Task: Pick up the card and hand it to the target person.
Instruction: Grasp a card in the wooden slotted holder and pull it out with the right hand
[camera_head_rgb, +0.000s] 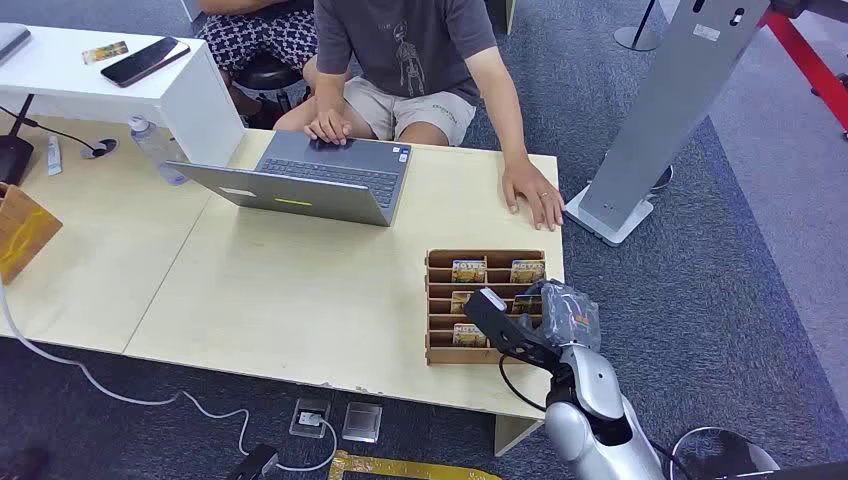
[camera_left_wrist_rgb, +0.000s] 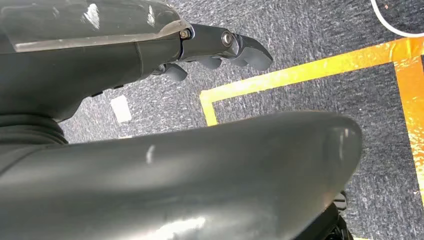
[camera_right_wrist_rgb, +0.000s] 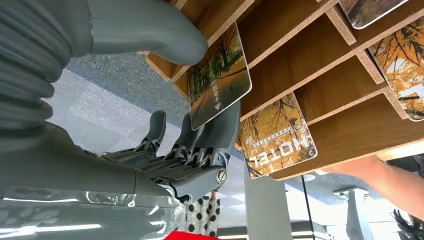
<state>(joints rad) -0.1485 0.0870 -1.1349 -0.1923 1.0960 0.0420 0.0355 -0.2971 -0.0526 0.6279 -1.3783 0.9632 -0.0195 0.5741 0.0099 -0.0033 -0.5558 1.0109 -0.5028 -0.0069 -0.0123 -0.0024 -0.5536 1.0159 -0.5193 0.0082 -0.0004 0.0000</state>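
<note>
Right wrist view: right robot hand (camera_right_wrist_rgb: 165, 125) pinching card (camera_right_wrist_rgb: 217, 80) between thumb and fingers, part-way out of rack (camera_right_wrist_rgb: 320, 65). Grip near card's edge, likely for clean withdrawal. Left robot hand (camera_left_wrist_rgb: 220, 47) hanging over floor, fingers curled, holding nothing.

A pale wooden surface (camera_head_rgb: 300, 290) carries an open grey laptop (camera_head_rgb: 320, 180) near its far edge and a slotted wooden card rack (camera_head_rgb: 440, 305) at its near right corner. A clear plastic bottle (camera_head_rgb: 155, 148) lies just left of the laptop. A seated person rests one hand (camera_head_rgb: 535, 195) flat on the far right edge
</note>
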